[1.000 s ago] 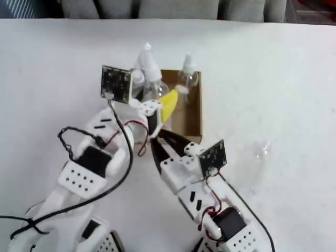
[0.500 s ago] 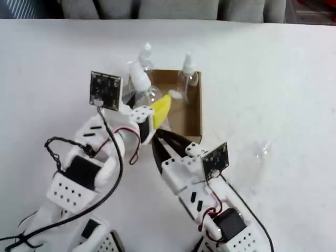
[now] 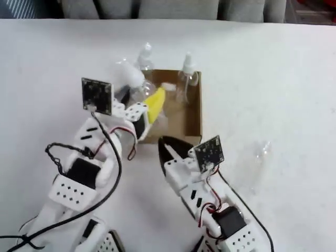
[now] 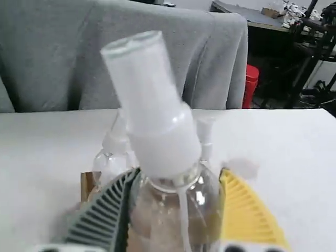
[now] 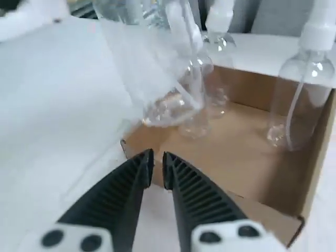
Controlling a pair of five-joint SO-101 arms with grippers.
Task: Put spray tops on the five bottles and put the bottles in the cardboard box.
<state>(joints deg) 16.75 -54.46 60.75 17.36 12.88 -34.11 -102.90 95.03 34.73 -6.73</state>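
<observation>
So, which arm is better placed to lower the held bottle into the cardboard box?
Left: the left gripper is shut on the bottle at the cardboard box's rim; the right gripper holds nothing.

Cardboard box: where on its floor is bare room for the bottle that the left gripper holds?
Bare: the near half of the floor, between the near wall of the box and the right bottle. Crowded: the far left corner, where two standing bottles and the left gripper with the held bottle are.
</observation>
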